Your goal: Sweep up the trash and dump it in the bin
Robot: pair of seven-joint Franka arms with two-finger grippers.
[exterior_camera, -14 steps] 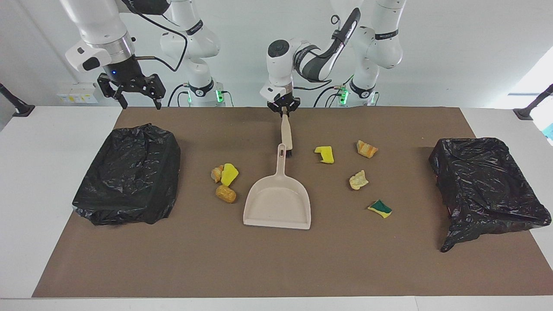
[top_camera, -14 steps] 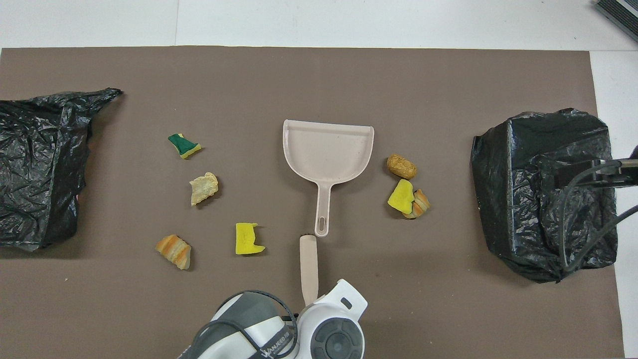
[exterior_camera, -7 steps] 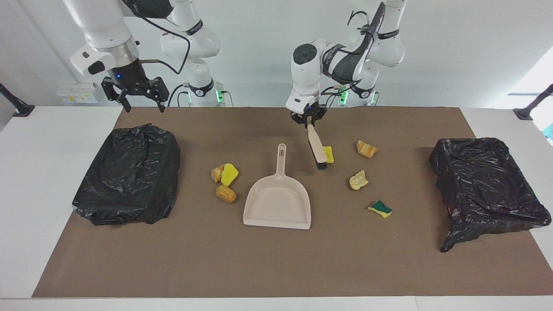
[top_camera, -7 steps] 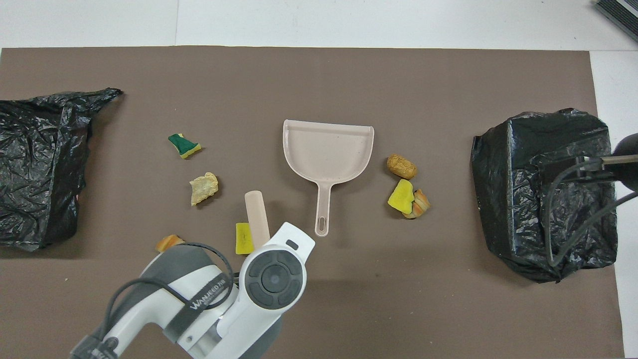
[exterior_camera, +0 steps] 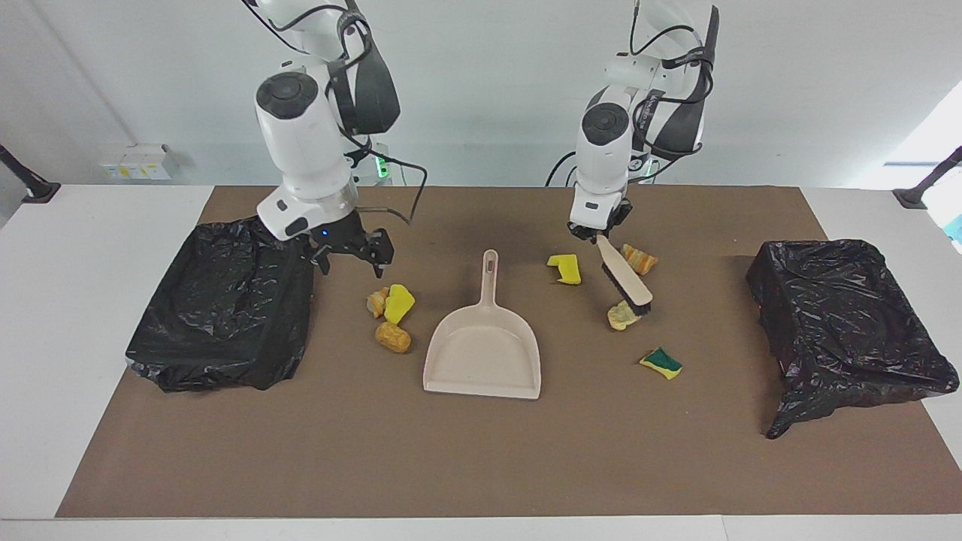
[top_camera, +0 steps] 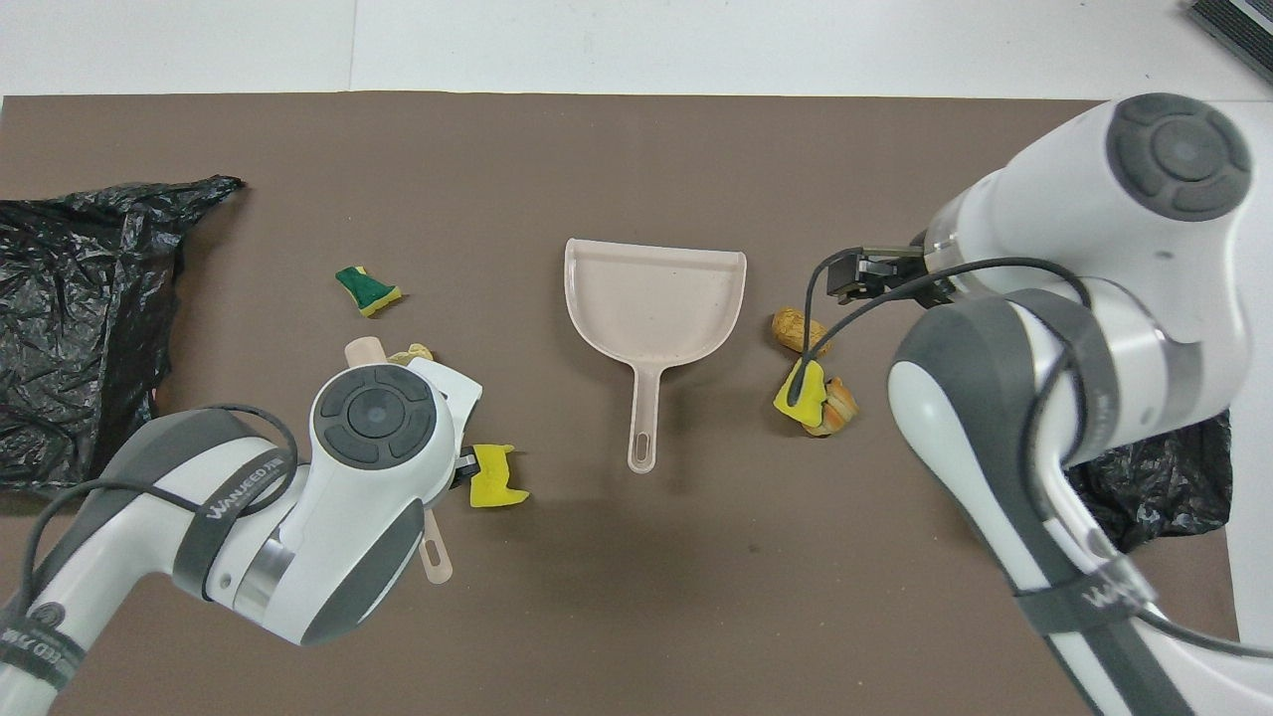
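1. Brown mat [exterior_camera: 481, 451] covers your table; a black-bagged bin [exterior_camera: 222, 304] sits at the right arm's end, a second bagged bin [exterior_camera: 845, 323] at the left arm's end.
2. Change: your left gripper [exterior_camera: 599, 234], jaws pressed onto the handle of the brush [exterior_camera: 625, 279], has swung in one second from the dustpan's handle tip toward the left arm's end. The bristles now hover above the cream lump [exterior_camera: 621, 315], between the orange-striped piece [exterior_camera: 639, 259] and the green-faced sponge [exterior_camera: 661, 363].
3. Change: your right gripper [exterior_camera: 352, 255], jaws spread and empty, has come down from above the table's edge. It now hangs high beside its bin, over the mat by a three-piece cluster: tan lump [exterior_camera: 393, 337], yellow bit [exterior_camera: 399, 303], small orange bit [exterior_camera: 376, 302].
4. Trash status: all seven pieces lie on the mat. The yellow sponge [exterior_camera: 565, 269] sits between dustpan handle and brush.
5. Dustpan [exterior_camera: 482, 347] is unmoved, empty and ungripped.
6. Judgement: sweeping is only about to start. Expect the brush to drag the cream lump toward the pan, and your right gripper likely wants the pan handle next.
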